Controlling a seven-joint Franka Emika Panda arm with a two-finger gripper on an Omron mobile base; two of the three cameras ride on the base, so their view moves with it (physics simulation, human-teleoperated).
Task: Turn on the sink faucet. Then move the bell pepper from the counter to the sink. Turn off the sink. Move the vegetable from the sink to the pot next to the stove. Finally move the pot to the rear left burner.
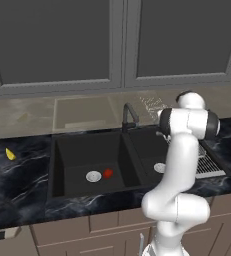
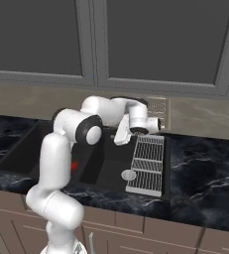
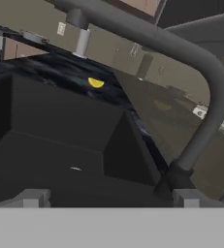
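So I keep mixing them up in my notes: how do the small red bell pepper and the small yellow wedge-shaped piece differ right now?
The lumpy red bell pepper lies in the left basin of the matte black sink, beside its round silver drain; the small yellow wedge-shaped piece lies on the black marble-look counter, left of the sink. The pepper is rounded, the yellow piece pointed. Both are small and neither is held.

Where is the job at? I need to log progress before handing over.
Looks done: the pepper lies in the sink's left basin beside the drain. In hand: the open gripper is up close to the faucet, presumably to shut it off; I can't tell whether water runs. Left: pepper into the pot, pot onto the rear left burner.
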